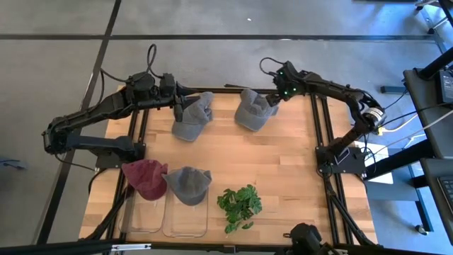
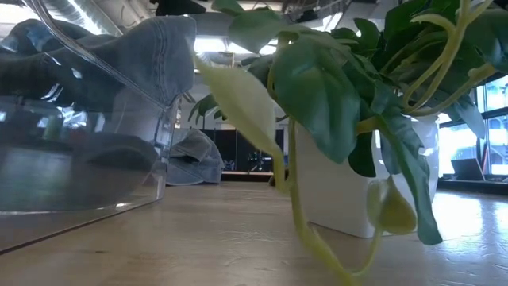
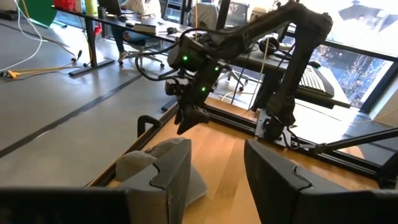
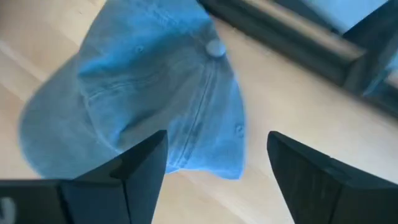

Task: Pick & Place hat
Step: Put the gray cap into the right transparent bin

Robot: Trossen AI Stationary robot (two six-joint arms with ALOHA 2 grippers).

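Two grey caps lie on the table near its far edge, side by side near the middle of that edge. My left gripper (image 1: 181, 108) is open and hovers at the left cap's left side. In the left wrist view a grey cap (image 3: 155, 167) shows just past one finger. My right gripper (image 1: 273, 99) is open over the right cap's right side. The right wrist view looks down on that cap (image 4: 155, 93) and its top button (image 4: 215, 47). The fingers stand apart above the cap's rim.
A dark red hat (image 1: 144, 177) and a grey hat (image 1: 188, 184) rest on clear containers (image 1: 185, 219) at the near left. A leafy plant (image 1: 239, 205) in a white pot (image 2: 333, 191) stands near the front edge. Bare wood lies mid-table.
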